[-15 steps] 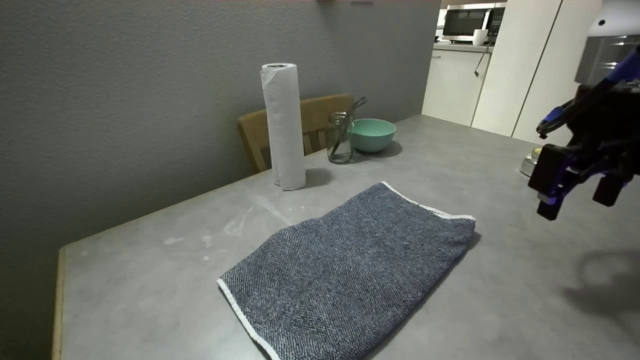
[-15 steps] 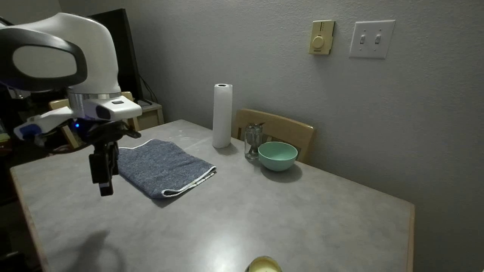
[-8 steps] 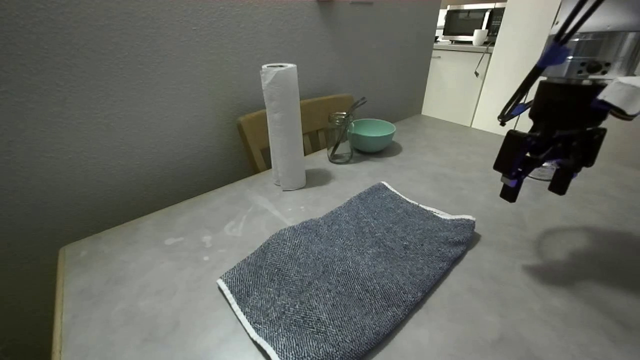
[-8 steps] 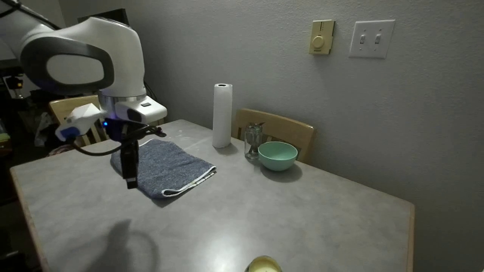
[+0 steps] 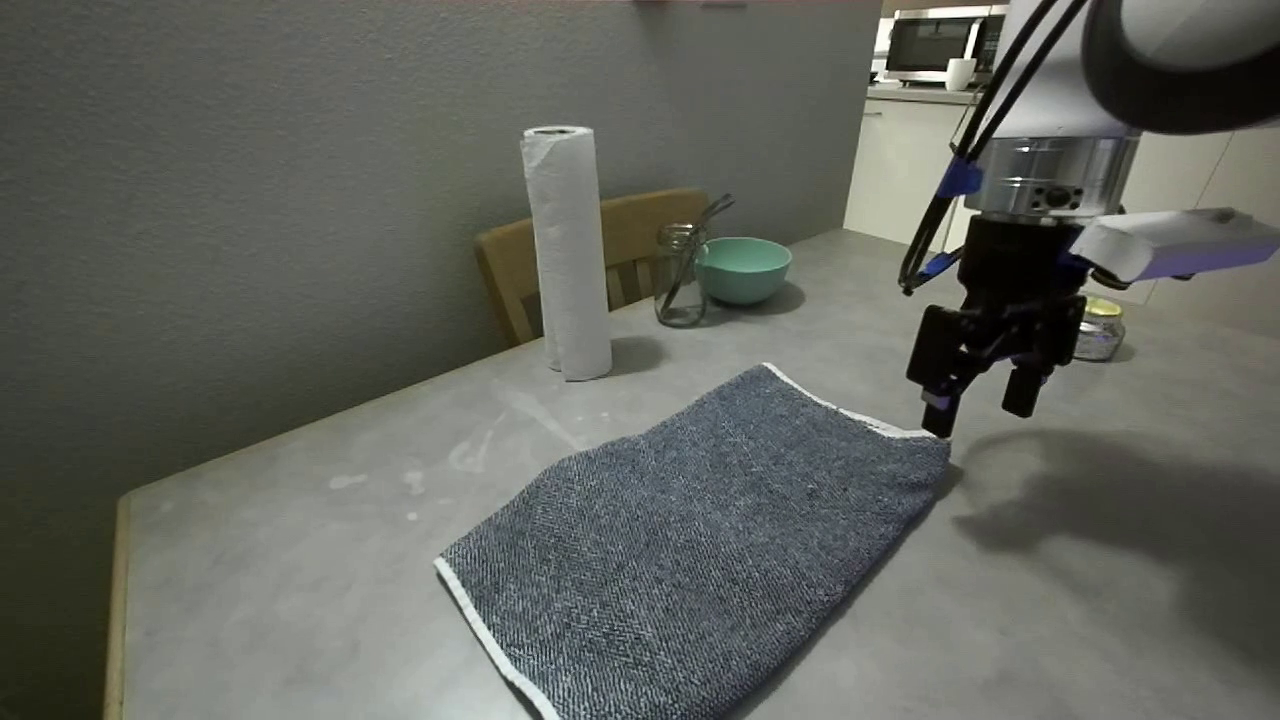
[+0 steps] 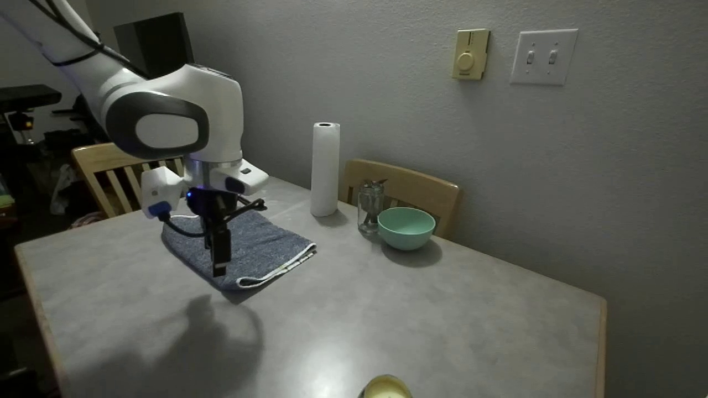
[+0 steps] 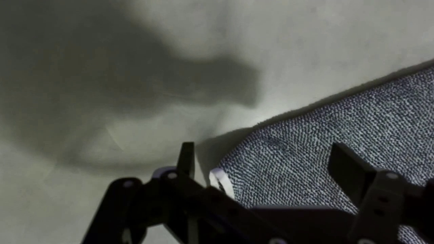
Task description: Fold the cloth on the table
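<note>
Near a hemmed corner (image 7: pixel 225 177) of the cloth (image 5: pixel 700 530), laid out on the table (image 5: pixel 300 590), with a spread, unladen gripper (image 5: pixel 979 415), descend straight until straddling that corner, then pinch low and firmly before lifting slowly.

Wrist view down onto cloth (image 7: pixel 369 128)

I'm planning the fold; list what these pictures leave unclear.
Underside of the cloth: mostly covered by its top surface in every view.
Exact clearance between cloth and end effector: fingertip overlaps cloth in both exterior views.
Dark items in the glass jar: too blurred to count, both exterior views.
Yellow-topped jar: partly behind the end effector in an exterior view.
</note>
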Robot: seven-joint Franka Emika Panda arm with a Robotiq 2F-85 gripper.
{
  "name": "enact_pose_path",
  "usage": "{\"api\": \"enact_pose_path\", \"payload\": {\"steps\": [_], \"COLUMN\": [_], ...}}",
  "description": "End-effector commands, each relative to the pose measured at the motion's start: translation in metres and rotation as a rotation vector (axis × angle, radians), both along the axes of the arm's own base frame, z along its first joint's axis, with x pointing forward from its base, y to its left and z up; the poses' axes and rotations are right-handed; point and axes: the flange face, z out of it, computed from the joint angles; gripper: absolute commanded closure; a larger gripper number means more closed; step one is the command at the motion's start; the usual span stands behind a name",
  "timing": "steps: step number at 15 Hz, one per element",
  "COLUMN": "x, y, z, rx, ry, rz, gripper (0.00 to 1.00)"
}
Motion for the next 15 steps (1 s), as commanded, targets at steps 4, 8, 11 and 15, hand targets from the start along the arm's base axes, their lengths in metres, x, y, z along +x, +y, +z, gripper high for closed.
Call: {"api": "enact_pose_path", "payload": {"steps": [4,8,11,15], "x": [0.005,0.027,0.047,0.047], "y": [-0.002,-0.003,-0.010,-0.008], "z": [-0.008,-0.009,-0.016,-0.015], "rx": [-0.043,-0.072,-0.061,-0.061], "ry": [-0.019,-0.027,-0.021,-0.030], "rz": [0.020,0.074,0.064,0.047], "gripper": [0.00,0.00,0.00,0.00]}}
